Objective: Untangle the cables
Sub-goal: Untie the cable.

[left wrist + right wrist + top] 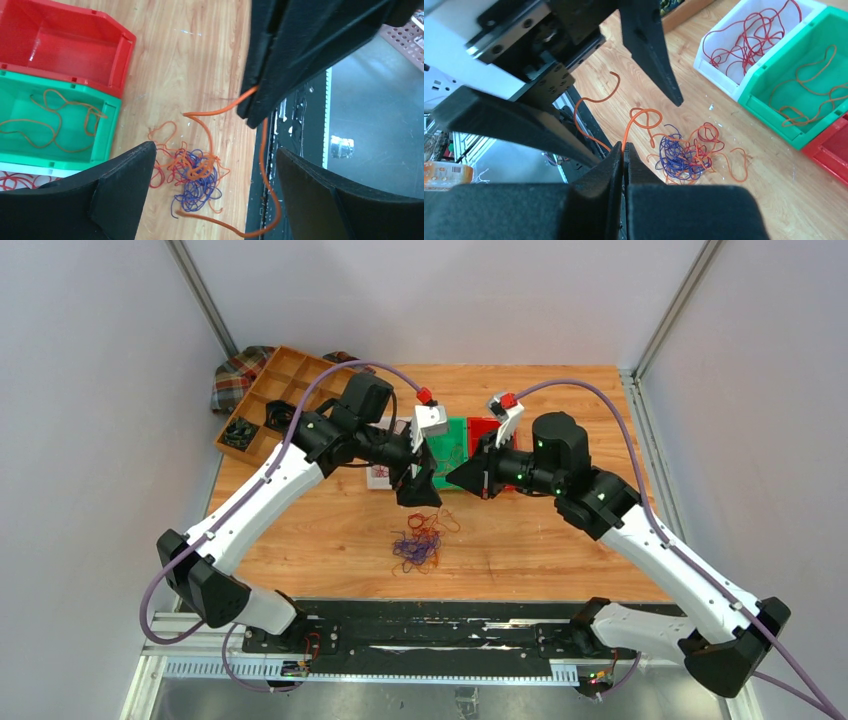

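The cables [418,542] lie as a small clump of thin red, orange and purple wires [197,172] on the wooden table. My right gripper [624,149] is shut on one orange cable [220,109] above the clump. That strand hangs down from the jaws, its loose ends curling in the air above the clump. My left gripper [215,150] hovers open high above the clump [684,150], its fingers [656,60] wide on either side of the held strand. Both grippers meet tip to tip [440,483] in the top view.
A green bin [112,125] holds loose orange cables, a red bin [122,55] stands beside it, and a white bin [719,70] holds red cables. A wooden compartment tray [270,400] and plaid cloth [238,370] sit at the back left. A black rail [420,625] runs along the front edge.
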`<state>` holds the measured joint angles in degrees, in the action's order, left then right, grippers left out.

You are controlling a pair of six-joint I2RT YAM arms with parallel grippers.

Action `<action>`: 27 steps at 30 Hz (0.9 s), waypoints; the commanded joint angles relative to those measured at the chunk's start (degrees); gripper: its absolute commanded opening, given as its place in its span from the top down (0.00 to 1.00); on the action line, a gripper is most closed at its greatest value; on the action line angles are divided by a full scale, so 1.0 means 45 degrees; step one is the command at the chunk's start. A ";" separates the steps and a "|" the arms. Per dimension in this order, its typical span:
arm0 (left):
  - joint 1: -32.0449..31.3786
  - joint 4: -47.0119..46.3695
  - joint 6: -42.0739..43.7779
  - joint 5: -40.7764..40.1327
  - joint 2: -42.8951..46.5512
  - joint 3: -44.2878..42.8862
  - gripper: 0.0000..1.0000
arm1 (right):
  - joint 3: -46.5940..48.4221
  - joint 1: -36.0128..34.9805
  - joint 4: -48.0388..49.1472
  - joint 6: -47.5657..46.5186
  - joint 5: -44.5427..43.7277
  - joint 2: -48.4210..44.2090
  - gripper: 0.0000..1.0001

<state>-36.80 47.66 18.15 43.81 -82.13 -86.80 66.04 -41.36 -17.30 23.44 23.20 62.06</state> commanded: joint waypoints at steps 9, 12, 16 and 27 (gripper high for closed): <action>-0.0065 -0.2713 -0.1200 0.0247 0.0269 0.0975 0.25 | 0.0392 -0.0277 0.0936 0.0064 0.0682 -0.0094 0.99; -0.0065 -0.2544 -0.1198 0.0891 -0.0045 0.0986 0.31 | 0.0368 -0.0285 0.0945 -0.0030 0.0522 -0.0297 1.00; -0.0065 -0.2560 -0.1276 0.1204 -0.0098 0.1045 0.61 | 0.0132 -0.0298 0.1207 -0.0148 0.0318 -0.0674 1.00; 0.0445 -0.2094 -0.1667 0.0222 0.0407 0.0357 0.99 | -0.1080 -0.0276 0.1581 -0.0134 -0.1971 -0.2067 0.55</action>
<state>-36.29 37.50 11.73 47.94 -82.08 -82.50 63.07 -41.89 -12.64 24.01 18.87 55.88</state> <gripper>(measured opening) 0.034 0.392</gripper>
